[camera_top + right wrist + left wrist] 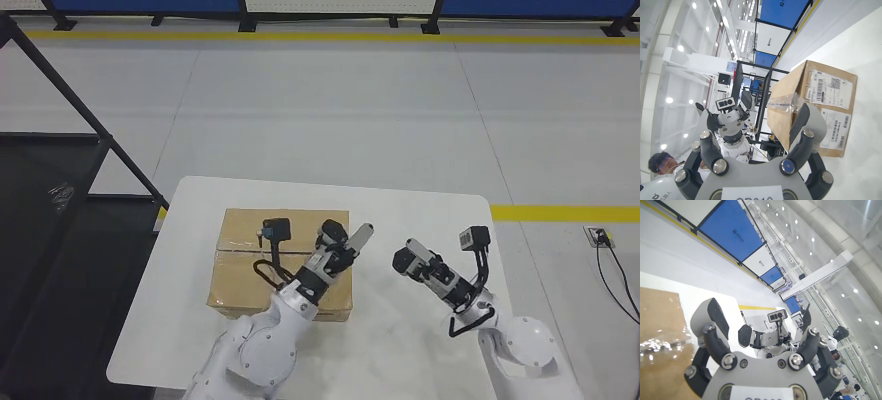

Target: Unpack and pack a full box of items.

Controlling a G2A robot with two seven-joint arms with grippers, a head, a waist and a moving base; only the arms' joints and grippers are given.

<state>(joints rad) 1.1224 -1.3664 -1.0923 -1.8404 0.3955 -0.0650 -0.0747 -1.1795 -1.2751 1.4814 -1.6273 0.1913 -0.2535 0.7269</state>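
Close in, over the right edge of the cardboard box (pixel 250 270): left hand (pixel 340 243), released, fingers (pixel 717 317) spread wide with nothing between. Off to the right, well apart from the box, above bare white tabletop (pixel 395 325): right hand (pixel 413 258), also released, gripping nothing. Box flat on the tabletop's left half, flaps shut, sealed with clear tape (pixel 785 102) (crinkled and glossy at the end), white printed labels (pixel 829 89) on the side facing the right hand. Both arms angled forward, each hand turned partly toward the other.
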